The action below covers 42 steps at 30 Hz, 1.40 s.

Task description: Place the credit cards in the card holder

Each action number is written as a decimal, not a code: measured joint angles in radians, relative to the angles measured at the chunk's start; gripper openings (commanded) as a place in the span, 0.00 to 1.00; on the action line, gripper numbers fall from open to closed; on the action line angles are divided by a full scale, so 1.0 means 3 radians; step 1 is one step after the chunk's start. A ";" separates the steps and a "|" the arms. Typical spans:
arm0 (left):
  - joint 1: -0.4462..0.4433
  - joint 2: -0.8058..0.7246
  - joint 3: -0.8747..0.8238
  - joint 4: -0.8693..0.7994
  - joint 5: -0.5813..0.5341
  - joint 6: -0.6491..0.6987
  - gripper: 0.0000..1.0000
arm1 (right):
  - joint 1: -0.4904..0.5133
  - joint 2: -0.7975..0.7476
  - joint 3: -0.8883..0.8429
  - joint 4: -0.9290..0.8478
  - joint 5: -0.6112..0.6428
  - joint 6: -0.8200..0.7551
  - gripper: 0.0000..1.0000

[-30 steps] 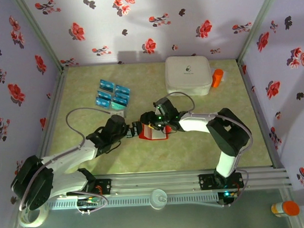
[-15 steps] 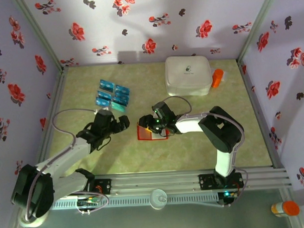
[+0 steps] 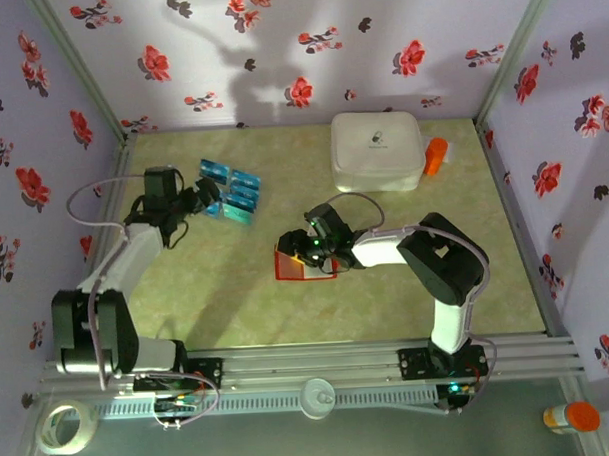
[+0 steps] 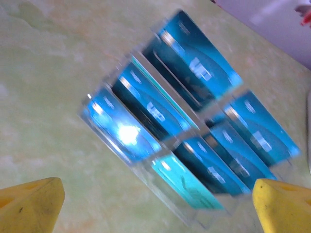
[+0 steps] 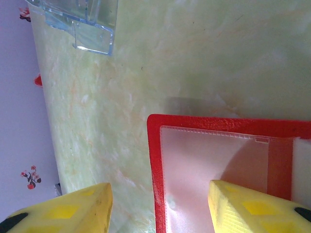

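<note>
No cleanly legible text. Each of the credit cards (image 4: 146, 109) carries a pale two-character mark, too blurred to read. The white box (image 3: 377, 155) at the tabletop's far edge has a small dark emblem on its lid, too small to make out.

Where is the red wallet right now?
In the top view, the wallet lies mid-table under the right gripper, right of the blue cards and nearer than the white box.

Blue and teal credit cards (image 4: 189, 73) standing tilted in 2 rows inside a clear rack (image 4: 204, 221), back left of the tabletop (image 3: 237, 300), bright red card holder (image 5: 214, 160) lying open and flat near the middle, clear inner pocket facing up
</note>
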 measured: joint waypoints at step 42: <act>0.0687 0.2182 0.1822 -0.0810 0.0159 -0.0423 0.60 | 0.0005 -0.0025 -0.0128 0.0211 0.0000 0.0003 0.55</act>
